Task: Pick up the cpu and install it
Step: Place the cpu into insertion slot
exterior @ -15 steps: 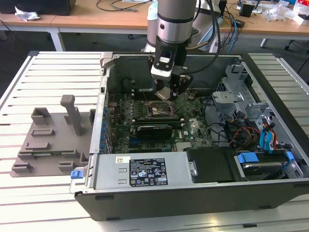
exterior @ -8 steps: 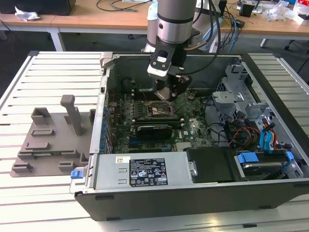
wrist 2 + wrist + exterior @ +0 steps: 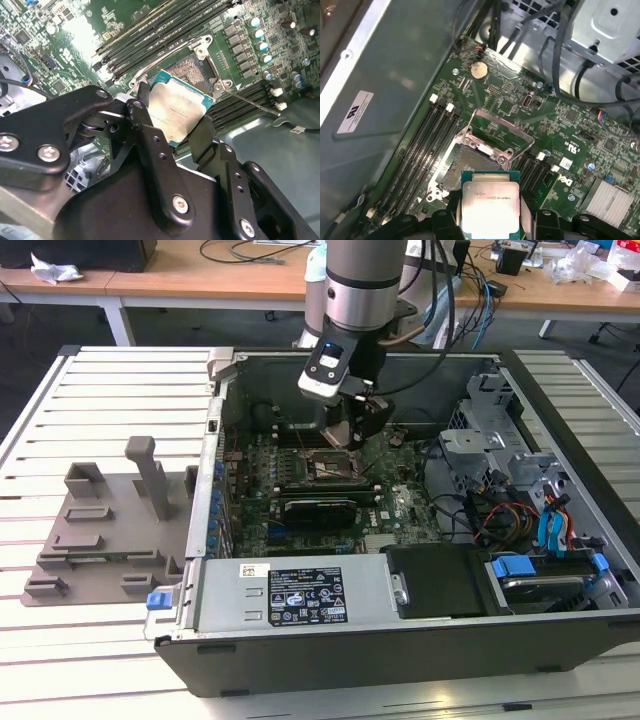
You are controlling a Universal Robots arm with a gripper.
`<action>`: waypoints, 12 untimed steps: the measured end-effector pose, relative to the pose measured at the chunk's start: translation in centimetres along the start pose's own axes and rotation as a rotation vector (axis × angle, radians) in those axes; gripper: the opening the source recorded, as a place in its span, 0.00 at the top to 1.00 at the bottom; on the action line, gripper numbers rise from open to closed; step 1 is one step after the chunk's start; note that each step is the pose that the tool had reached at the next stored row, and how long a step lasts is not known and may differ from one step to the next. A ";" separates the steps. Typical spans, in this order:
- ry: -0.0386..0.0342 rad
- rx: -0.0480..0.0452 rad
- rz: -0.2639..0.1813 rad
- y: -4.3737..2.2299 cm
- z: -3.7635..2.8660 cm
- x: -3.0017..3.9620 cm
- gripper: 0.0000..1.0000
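Slatted white surface (image 3: 60, 420) carrying an open case (image 3: 400, 660), with desks and cables behind.

Task state: the pick-up is done, judging by the grasp. The install is not yet done.

The cpu (image 3: 177, 107) (image 3: 491, 205) is a silver-topped square with a thin green rim, held off the board inside the case. The tool (image 3: 175, 112) (image 3: 350, 425) is clamped on it, one black finger (image 3: 150, 135) against each of two opposite edges, with the metal top left bare between them.

In both wrist views the cpu hangs just beside and partly over the socket (image 3: 475, 165) (image 3: 192, 67). It is not seated: most of the socket's contact field shows uncovered beyond the chip's far edge. How high the chip sits above the contacts cannot be told.

The socket's metal frame (image 3: 497, 130) stands swung open, so the seat appears ready to receive the chip.

Memory slots (image 3: 427, 145) flank the socket on both sides, all on the green motherboard (image 3: 300, 490).

In the exterior view the arm (image 3: 365, 280) reaches down into the case from its far side, with the tool low over the board's middle.

A grey tray (image 3: 100, 530) with upright posts lies on the surface at the exterior view's left, well apart from the tool.

What is left, by this reading, is alignment over the seat, lowering and release.
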State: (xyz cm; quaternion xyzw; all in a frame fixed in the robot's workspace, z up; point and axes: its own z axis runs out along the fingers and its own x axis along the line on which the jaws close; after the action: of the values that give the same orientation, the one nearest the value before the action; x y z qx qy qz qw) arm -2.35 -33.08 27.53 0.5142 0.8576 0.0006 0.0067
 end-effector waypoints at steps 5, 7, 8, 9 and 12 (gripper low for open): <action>-0.0008 0.0009 0.069 0.00 0.04 0.00 0.45; -0.0011 0.0012 0.103 0.00 0.07 0.00 0.45; -0.0012 0.0014 0.116 0.00 0.07 0.00 0.45; -0.0013 0.0015 0.126 0.00 0.08 0.00 0.45; -0.0018 0.0023 0.196 0.00 0.14 0.00 0.45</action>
State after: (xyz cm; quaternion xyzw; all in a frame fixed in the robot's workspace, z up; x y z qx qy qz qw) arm -2.35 -33.08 27.40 0.5955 0.8033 -0.0002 0.0068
